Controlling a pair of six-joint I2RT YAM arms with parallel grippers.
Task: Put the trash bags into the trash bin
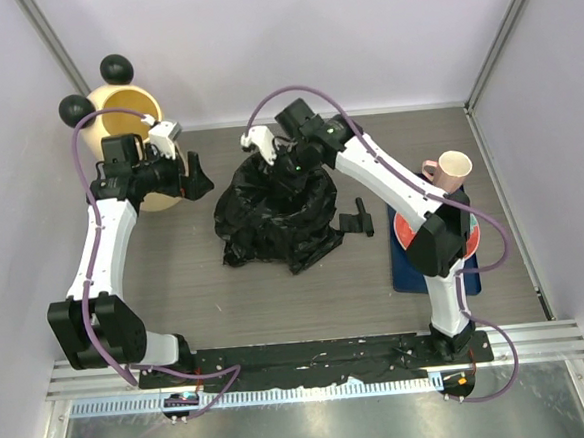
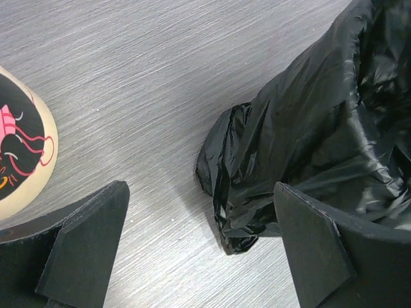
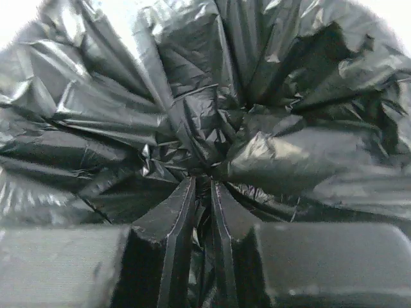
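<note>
My right gripper point(image 3: 203, 189) is pinched on a gathered pleat of the trash bag point(image 1: 272, 225), a glossy, crinkled black heap at mid-frame, too bunched to show a long axis. My left gripper point(image 1: 199, 175) gapes wide beside the cream, rounded trash bin point(image 1: 114, 116), upper left.

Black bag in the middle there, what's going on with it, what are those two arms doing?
The right gripper is pinched on a fold at the top of the crumpled trash bag, which sits on the table. The left gripper is open and empty, between the bag and the trash bin. The bag is not yet in the bin.
</note>
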